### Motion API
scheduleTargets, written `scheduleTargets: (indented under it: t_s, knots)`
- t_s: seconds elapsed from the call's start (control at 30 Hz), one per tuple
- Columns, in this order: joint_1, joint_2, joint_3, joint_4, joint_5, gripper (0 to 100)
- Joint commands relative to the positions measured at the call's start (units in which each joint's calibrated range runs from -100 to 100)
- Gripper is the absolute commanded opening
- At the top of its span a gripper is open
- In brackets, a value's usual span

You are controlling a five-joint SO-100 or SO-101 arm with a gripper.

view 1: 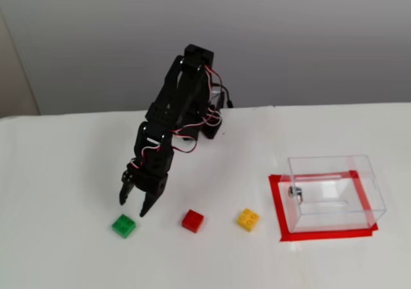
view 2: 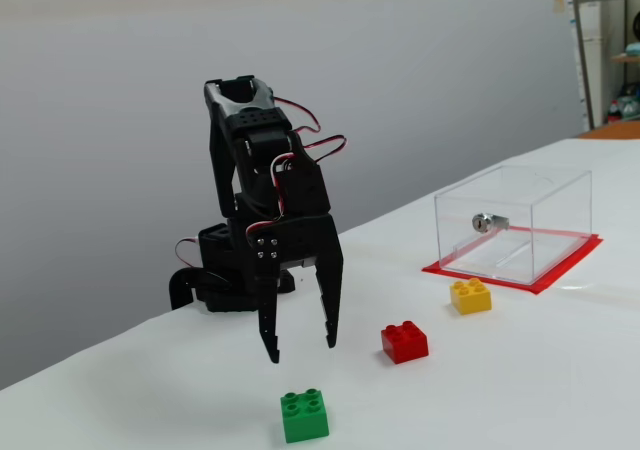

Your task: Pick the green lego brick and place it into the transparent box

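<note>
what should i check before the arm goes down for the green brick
1. Jaws open: ok, the gripper has its fingers spread apart.
2. Gripper empty: ok, nothing is between the fingers.
3. Gripper over the green lego brick: cannot tell; it hangs above and close by, but the two fixed views do not settle the alignment.
4. Brick free to grasp: ok, it lies studs up, apart from the red brick and the yellow brick.
5. Transparent box ready: ok, it looks empty on its red tape frame.

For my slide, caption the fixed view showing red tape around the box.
Open black gripper hovers above the small green lego brick, clear plastic box empty.
</note>
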Motion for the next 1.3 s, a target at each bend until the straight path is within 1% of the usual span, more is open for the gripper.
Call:
scheduleTargets:
  t_s: [0.0,0.3,0.43,0.8,1.27]
  knots:
    - [-0.5,-0.2,-2.2,-0.4,0.2,29]
    - [-0.5,1.9,-2.8,-0.9,-0.1,40]
    - [-0.9,2.9,-4.5,-0.9,-0.1,39]
    - [-0.5,13.5,-13.0,-0.9,0.1,39]
    - [-0.5,20.3,-13.8,-2.2,-0.1,39]
